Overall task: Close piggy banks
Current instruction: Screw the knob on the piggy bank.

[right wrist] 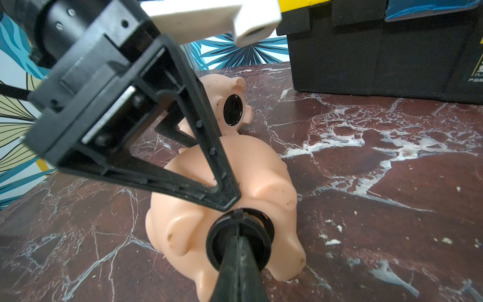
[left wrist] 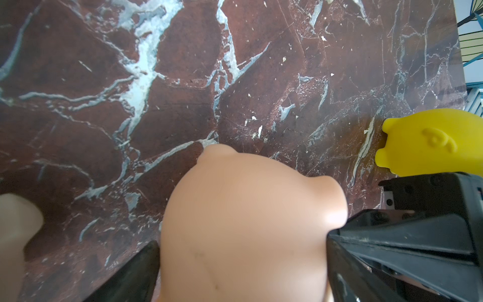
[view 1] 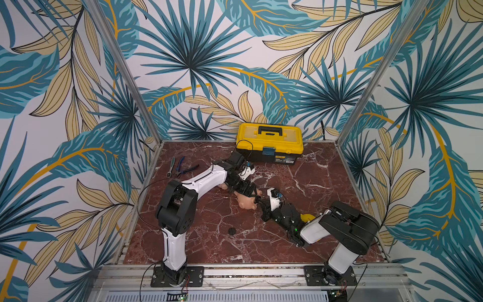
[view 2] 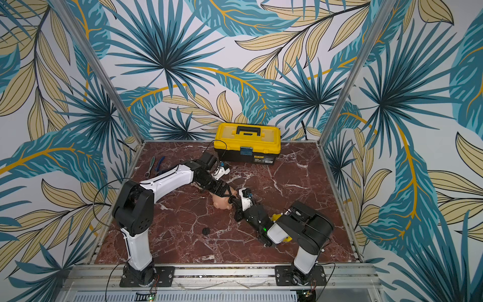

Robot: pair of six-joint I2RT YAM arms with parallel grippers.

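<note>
The darker peach-pink piggy bank (view 1: 245,203) (right wrist: 183,235) lies on its side mid-table, belly toward my right arm. My left gripper (view 1: 248,194) (left wrist: 240,261) clamps its body, one finger (left wrist: 136,272) on each flank. A black round plug (right wrist: 217,240) is held at its belly hole, not yet seated. My right gripper (view 1: 258,201) (right wrist: 237,222) is shut, its tips pinching the plug's central ridge. The pale pink piggy bank (right wrist: 222,86) lies just behind, a black plug (right wrist: 232,109) in its belly, mostly hidden under the left arm in both top views. The yellow piggy bank (left wrist: 428,143) (view 1: 307,217) lies behind my right forearm.
A yellow-and-black toolbox (view 1: 269,143) stands at the back of the marble table (view 1: 209,248). Pliers and a wrench (view 1: 180,167) lie at the back left. A loose black disc (view 1: 231,231) lies on the table in front of the left arm.
</note>
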